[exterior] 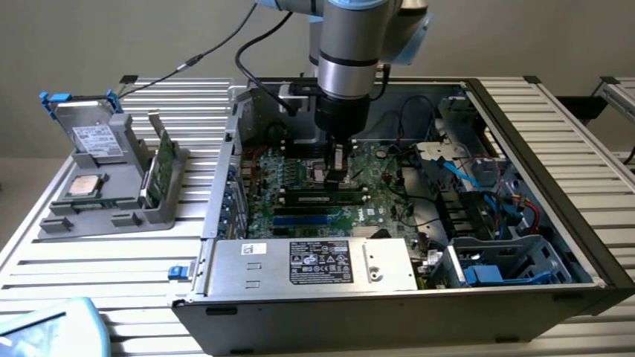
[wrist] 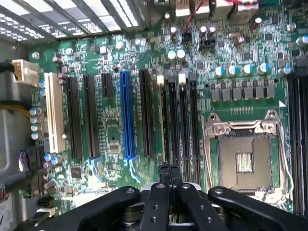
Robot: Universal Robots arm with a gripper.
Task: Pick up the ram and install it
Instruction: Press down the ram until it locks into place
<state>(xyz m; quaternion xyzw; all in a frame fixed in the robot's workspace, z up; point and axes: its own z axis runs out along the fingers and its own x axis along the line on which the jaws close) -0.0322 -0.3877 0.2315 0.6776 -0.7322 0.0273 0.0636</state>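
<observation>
In the exterior view, the ram (exterior: 320, 198) is a long narrow stick with a pale label. It stands on edge in a black slot on the green motherboard (exterior: 382, 186) inside the open computer case. My gripper (exterior: 337, 178) points straight down just above the stick's middle. I cannot tell whether it touches. The wrist view has the black fingers (wrist: 159, 192) pressed together, gripper (wrist: 168, 168) shut with nothing between the tips, right over the row of black memory slots (wrist: 185, 120).
An empty processor socket (wrist: 243, 161) lies beside the memory slots, with blue, black and white expansion slots (wrist: 126, 115) on the other side. The silver power supply (exterior: 312, 264) and cables fill the case's near side. A grey holder (exterior: 109, 186) at the exterior view's left carries a drive, a processor chip and a green bracket card.
</observation>
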